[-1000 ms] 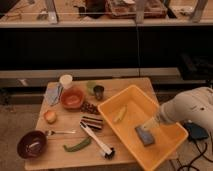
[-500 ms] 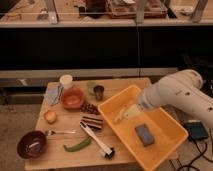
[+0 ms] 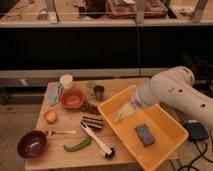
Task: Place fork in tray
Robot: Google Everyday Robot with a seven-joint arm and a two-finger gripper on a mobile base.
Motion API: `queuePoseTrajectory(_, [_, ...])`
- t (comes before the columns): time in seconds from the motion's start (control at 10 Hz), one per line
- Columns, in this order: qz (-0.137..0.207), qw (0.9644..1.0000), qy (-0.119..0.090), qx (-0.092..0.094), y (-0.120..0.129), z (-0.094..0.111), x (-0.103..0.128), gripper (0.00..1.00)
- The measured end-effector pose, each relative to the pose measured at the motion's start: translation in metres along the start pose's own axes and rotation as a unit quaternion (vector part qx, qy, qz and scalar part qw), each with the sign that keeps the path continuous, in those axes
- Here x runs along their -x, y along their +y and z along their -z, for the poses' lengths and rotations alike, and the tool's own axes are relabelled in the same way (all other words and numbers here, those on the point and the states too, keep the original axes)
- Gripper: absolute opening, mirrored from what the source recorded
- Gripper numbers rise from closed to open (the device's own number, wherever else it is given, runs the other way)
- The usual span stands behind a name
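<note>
Wooden table (image 3: pixel 60 159), cluttered on its left half. The yellow-orange tray (image 3: pixel 167 131) sits on the right half, turned at an angle, with one corner past the table's front edge. The white arm (image 3: pixel 175 95) reaches in from the right. The gripper (image 3: pixel 126 110) hangs over the tray's back-left part, jaws spread, nothing seen held. The pale shape right there could be its fingers or something lying in the tray; cannot separate them. A blue-grey sponge (image 3: pixel 144 134) lies flat on the tray floor, apart from the gripper. The fork (image 3: pixel 61 132) is on the table, not in the tray. It lies flat and roughly level with the table's front edge, left of centre, well apart from the gripper. The dark red bowl (image 3: pixel 32 144) is just beside its left end. The green pepper (image 3: pixel 77 145) lies in front of the fork, near it but not touching. A small orange fruit (image 3: pixel 50 116) sits behind the fork. A black-and-white brush (image 3: pixel 97 141) runs diagonally between fork and tray. A dark striped block (image 3: pixel 92 122) lies at its upper end. Farther back are an orange bowl (image 3: pixel 72 98), a white cup (image 3: pixel 66 80) and a small dark cup (image 3: pixel 99 91).
</note>
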Motion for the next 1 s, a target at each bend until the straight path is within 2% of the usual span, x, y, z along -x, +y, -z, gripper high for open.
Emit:
queuePoseTrajectory(0.2, [0.0,1.0,-0.001,0.001,0.0,0.0,0.0,0.8])
queuePoseTrajectory(0.3, [0.009,0.9999,-0.007,0.009,0.001,-0.001,0.003,0.8])
queuePoseTrajectory(0.5, [0.054,0.9971,-0.04,0.035,0.011,0.001,0.018,0.8])
queuePoseTrajectory(0.6, [0.077,0.9943,-0.055,0.049,0.021,0.0,0.03,0.8])
queuePoseTrajectory(0.8, [0.135,0.9834,-0.088,0.084,0.059,-0.008,0.07,0.8])
queuePoseTrajectory(0.9, [0.153,0.9792,-0.092,0.096,0.072,-0.012,0.082,0.8])
queuePoseTrajectory(1.0, [0.157,0.9782,-0.094,0.098,0.075,-0.012,0.084,0.8])
